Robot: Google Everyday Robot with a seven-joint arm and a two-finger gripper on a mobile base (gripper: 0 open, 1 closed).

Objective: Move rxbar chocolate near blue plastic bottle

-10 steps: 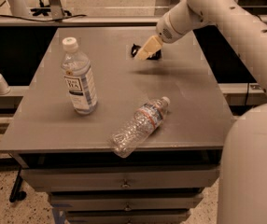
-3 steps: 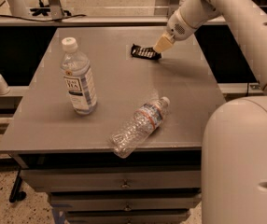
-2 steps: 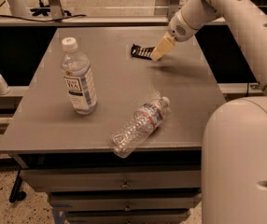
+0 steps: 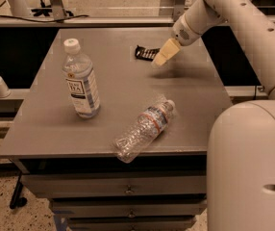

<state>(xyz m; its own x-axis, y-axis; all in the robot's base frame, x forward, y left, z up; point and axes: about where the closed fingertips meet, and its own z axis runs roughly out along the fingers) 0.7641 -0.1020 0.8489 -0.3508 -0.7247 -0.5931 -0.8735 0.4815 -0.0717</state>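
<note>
The rxbar chocolate is not yet near the blue plastic bottle; the tool is just beside it, spread or pinching I cannot tell.

White arm w/ dotted grille, cream pincer over table rear

My gripper hangs over the far right part of the desk, just right of the rxbar chocolate. From there to the blue plastic bottle, upright at the left, the desk top lies bare (a wide lane). One obstacle: a clear bottle on its side at the near edge, right of the upright one.
</note>
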